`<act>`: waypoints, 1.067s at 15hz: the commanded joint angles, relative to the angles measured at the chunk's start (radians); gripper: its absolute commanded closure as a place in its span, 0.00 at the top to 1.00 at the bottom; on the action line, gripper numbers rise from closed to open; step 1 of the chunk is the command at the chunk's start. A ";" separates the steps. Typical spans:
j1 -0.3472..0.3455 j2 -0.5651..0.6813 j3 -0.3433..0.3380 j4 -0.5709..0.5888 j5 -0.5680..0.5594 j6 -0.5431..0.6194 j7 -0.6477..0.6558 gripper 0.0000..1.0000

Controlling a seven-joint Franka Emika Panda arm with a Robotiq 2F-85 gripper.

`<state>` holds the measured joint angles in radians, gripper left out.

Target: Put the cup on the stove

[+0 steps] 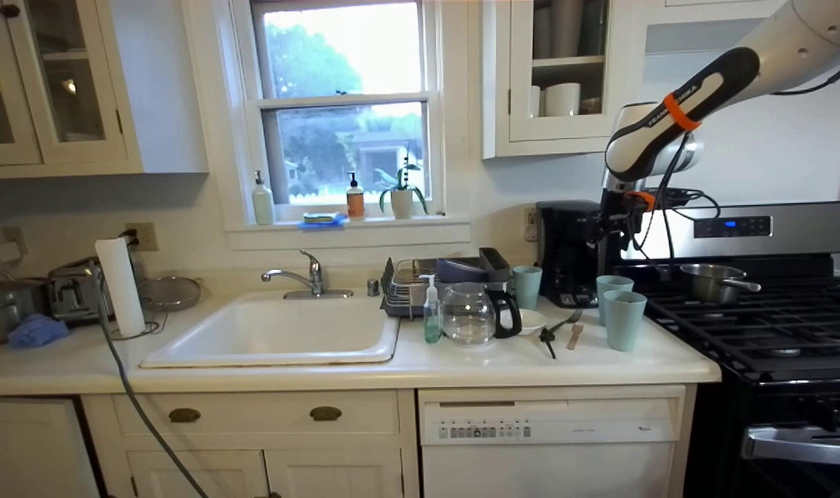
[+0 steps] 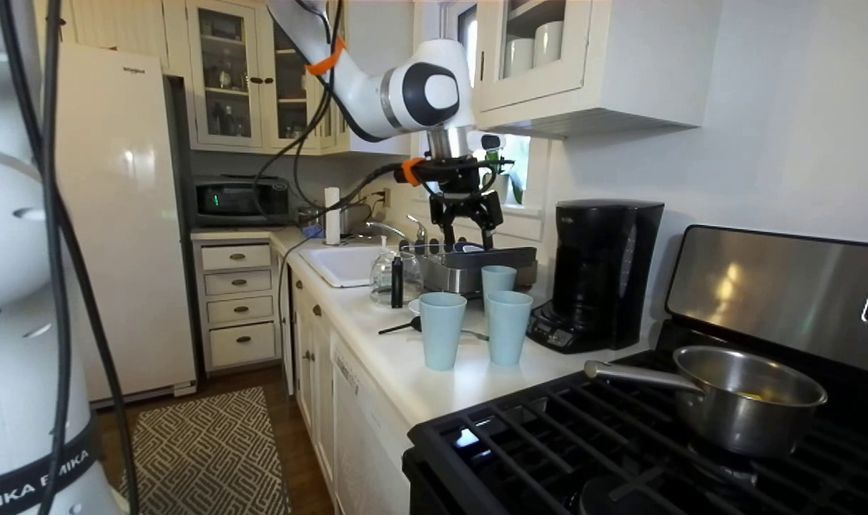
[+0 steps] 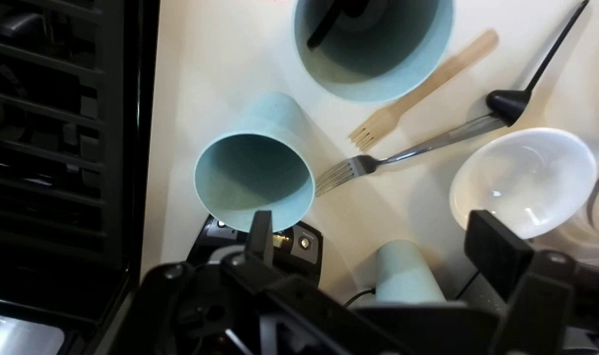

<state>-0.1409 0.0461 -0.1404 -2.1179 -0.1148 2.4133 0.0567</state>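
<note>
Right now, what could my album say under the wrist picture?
Open fingers over a counter with three cups, two forks and a white bowl, stove at the picture's left.

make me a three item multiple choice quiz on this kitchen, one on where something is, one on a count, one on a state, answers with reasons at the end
1. Where is the pan?
A) in the sink
B) on the floor
C) on the stove

2. How many pale green cups stand on the counter?
A) three
B) five
C) one

3. What state is the gripper in?
A) shut on a fork
B) open, holding nothing
C) shut on a cup

Right letters:
1 C, since both exterior views show the pan resting there.
2 A, since three show in each exterior view.
3 B, since in the wrist view its fingers stand wide apart with nothing gripped.
</note>
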 commanded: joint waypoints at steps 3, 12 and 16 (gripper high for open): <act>-0.018 0.192 -0.025 0.179 0.020 0.018 0.024 1.00; -0.011 0.172 -0.016 0.146 0.033 -0.017 0.006 1.00; -0.012 0.213 -0.016 0.159 0.057 -0.015 0.025 1.00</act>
<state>-0.1506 0.2204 -0.1593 -1.9886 -0.0907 2.4058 0.0690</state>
